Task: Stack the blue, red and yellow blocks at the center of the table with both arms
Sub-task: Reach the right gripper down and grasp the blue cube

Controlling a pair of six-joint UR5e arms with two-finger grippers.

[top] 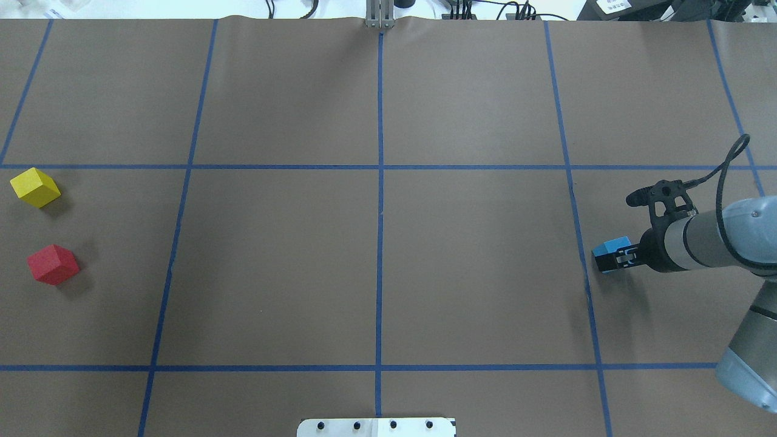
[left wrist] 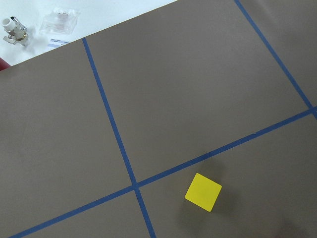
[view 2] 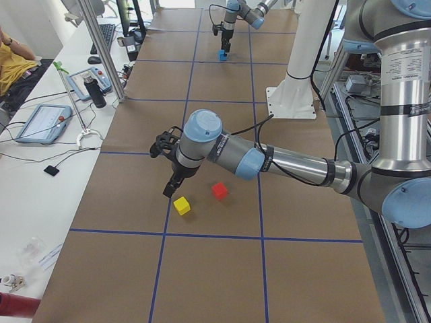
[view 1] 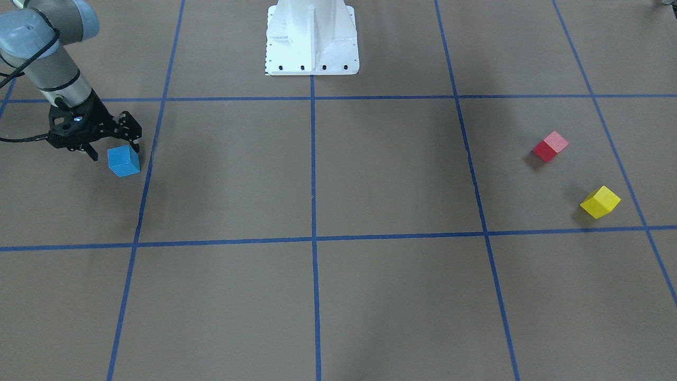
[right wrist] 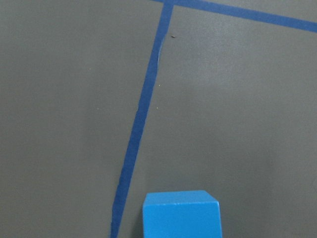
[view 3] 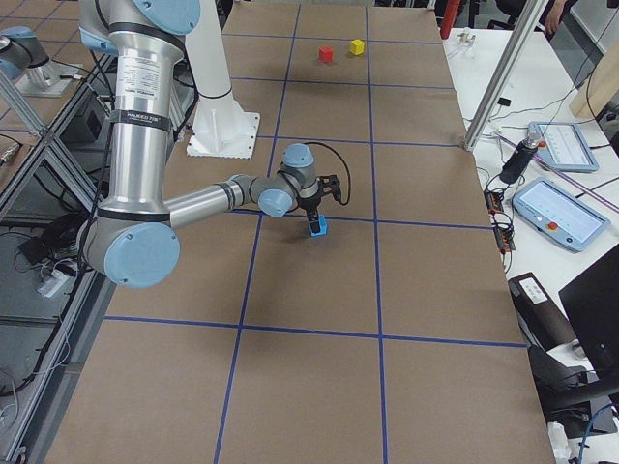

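The blue block sits on the brown table at the robot's right side, also in the overhead view and at the bottom of the right wrist view. My right gripper is open, low over the block, with its fingers spread to either side. The red block and the yellow block lie apart at the robot's left side. My left gripper shows only in the exterior left view, hovering beside the yellow block; it is open. The left wrist view shows the yellow block from above.
Blue tape lines divide the table into squares. The white robot pedestal stands at the robot's edge. A side table with teach pendants and an aluminium post runs along the far edge.
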